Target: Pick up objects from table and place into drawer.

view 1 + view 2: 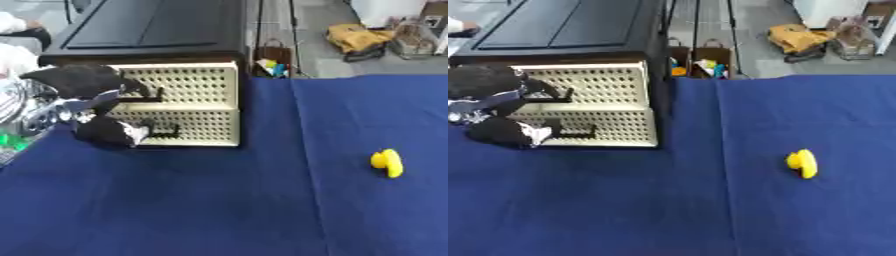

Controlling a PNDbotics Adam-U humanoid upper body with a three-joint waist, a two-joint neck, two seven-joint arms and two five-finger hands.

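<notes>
A small yellow duck-shaped toy lies on the blue cloth at the right. At the back left stands a drawer cabinet with a black top and two cream perforated drawer fronts, both closed. The upper drawer has a black handle; the lower drawer has its own black handle. My left hand, black and silver, comes in from the left and sits against the drawer fronts, a curled finger hooked on the upper handle. Its lower part rests by the lower drawer. My right hand shows in no view.
The blue cloth covers the table from the cabinet to the near edge. Beyond the far edge on the floor are bags with coloured items and a yellow bundle. My shiny left wrist is at the left edge.
</notes>
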